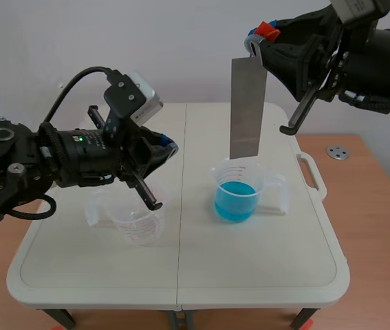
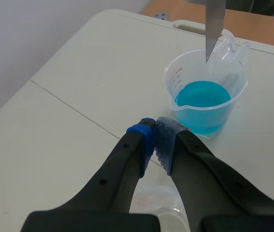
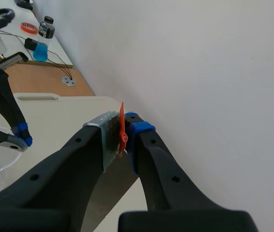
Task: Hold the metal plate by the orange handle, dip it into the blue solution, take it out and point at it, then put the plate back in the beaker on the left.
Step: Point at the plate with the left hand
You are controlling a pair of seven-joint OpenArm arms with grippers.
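Note:
My right gripper (image 1: 258, 42) is raised at the back right, shut on the orange handle (image 1: 266, 29) of the metal plate (image 1: 247, 106). The plate hangs upright, its lower edge just above the rim of the beaker of blue solution (image 1: 236, 193) and clear of the liquid. In the right wrist view the orange handle (image 3: 122, 121) sits pinched between my fingers. My left gripper (image 1: 168, 146) is shut on nothing, hovering above the empty clear beaker (image 1: 134, 217). In the left wrist view its gripper (image 2: 156, 131) faces the blue beaker (image 2: 203, 102) and the plate's tip (image 2: 214, 29).
The beakers stand on a white folding table (image 1: 181, 275) with a carry handle (image 1: 309, 172) at its right edge. A metal disc (image 1: 337, 152) lies on the wooden desk beyond. A bottle with blue liquid (image 3: 42, 41) and a tape roll (image 3: 29, 27) sit far off.

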